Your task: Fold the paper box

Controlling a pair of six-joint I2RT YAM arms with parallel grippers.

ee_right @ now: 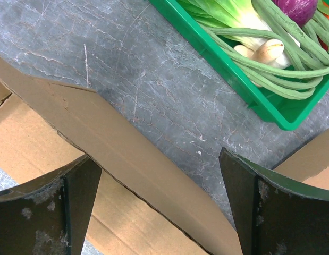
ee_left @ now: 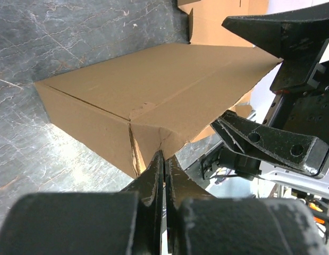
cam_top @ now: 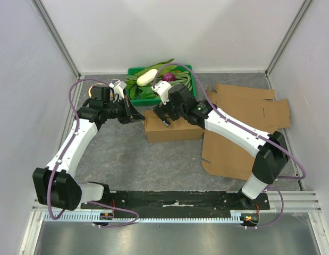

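The brown paper box [cam_top: 172, 127] lies on the grey table at the centre, partly folded. In the left wrist view its end wall and a torn corner flap [ee_left: 148, 133] face me. My left gripper [cam_top: 138, 118] is shut, and its tips [ee_left: 164, 157] press against the lower edge of that end flap. My right gripper [cam_top: 163, 113] is open above the box's back left part. In the right wrist view it [ee_right: 159, 207] straddles a long upright cardboard flap [ee_right: 127, 154] without touching it. Its black fingers [ee_left: 270, 141] also show in the left wrist view.
A green tray [cam_top: 186, 69] of vegetables stands just behind the box and shows in the right wrist view [ee_right: 249, 101]. Flat cardboard sheets [cam_top: 244, 122] lie to the right of the box. Walls close in the back and both sides.
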